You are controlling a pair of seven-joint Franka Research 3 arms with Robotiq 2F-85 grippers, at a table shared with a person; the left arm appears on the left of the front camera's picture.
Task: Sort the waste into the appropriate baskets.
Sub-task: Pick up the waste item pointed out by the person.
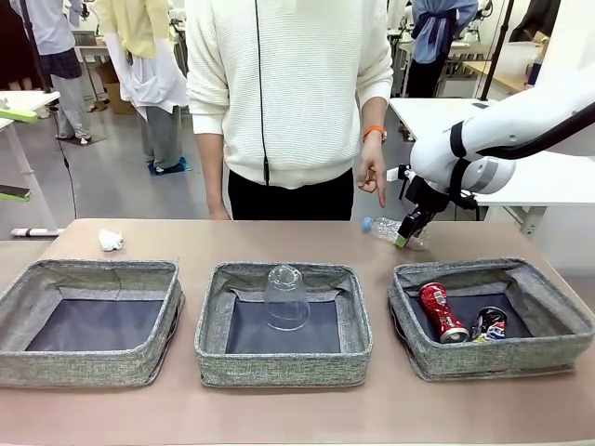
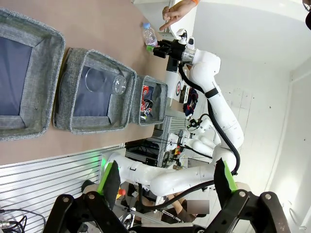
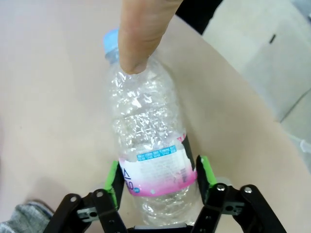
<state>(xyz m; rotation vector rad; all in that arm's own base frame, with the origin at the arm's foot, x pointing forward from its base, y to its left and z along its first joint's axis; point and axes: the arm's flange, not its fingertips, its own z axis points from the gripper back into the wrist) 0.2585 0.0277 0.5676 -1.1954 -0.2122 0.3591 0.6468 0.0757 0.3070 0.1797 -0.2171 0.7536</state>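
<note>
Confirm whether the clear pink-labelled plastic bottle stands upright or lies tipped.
Tipped: the bottle lies on its side on the brown table.

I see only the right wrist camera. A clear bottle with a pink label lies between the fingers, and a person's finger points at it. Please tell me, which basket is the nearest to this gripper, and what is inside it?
Observer: The right basket is nearest. It stands on the robot's side of the right gripper and the bottle, and it holds a red soda can and a dark crushed can.
Operator: Thank you. Is there plastic in some other basket?
Observer: Yes, the middle basket holds a clear plastic cup.
</note>
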